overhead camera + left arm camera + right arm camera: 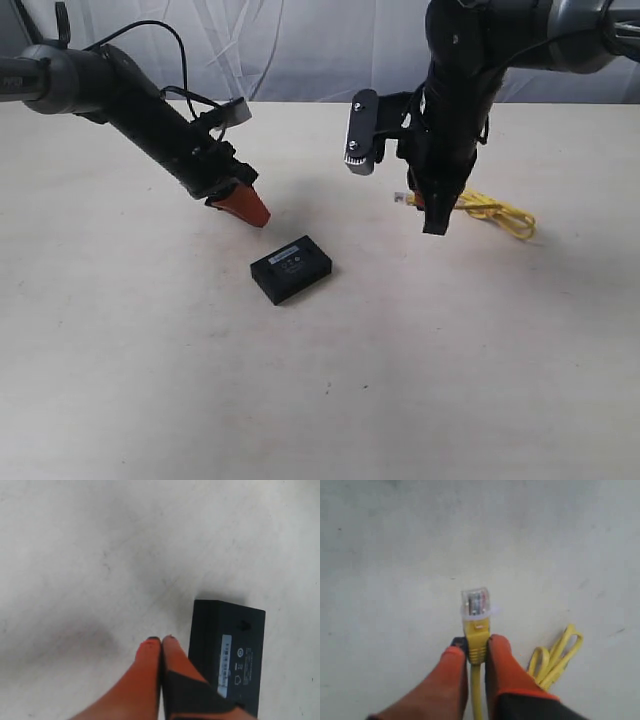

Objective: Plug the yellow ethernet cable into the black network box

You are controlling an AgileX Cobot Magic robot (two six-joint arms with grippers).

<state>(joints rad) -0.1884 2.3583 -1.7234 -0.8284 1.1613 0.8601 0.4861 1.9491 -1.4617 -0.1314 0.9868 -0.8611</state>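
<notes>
The black network box [291, 268] lies flat near the table's middle, its white label strip up; the left wrist view shows the black network box [227, 655] just beside my fingers. My left gripper [258, 217] is shut and empty, hovering up-left of the box, its orange fingertips [151, 650] pressed together. My right gripper [433, 222] is shut on the yellow ethernet cable [500, 212], right of the box. In the right wrist view the gripper [476, 647] pinches the yellow boot, and the clear plug [476, 602] sticks out past the tips. The looped rest of the cable [557, 657] lies on the table.
The pale table [320, 400] stretches out around the box, with a white curtain [300, 40] behind its far edge. A grey camera bracket [362, 133] sticks out from my right arm above the table.
</notes>
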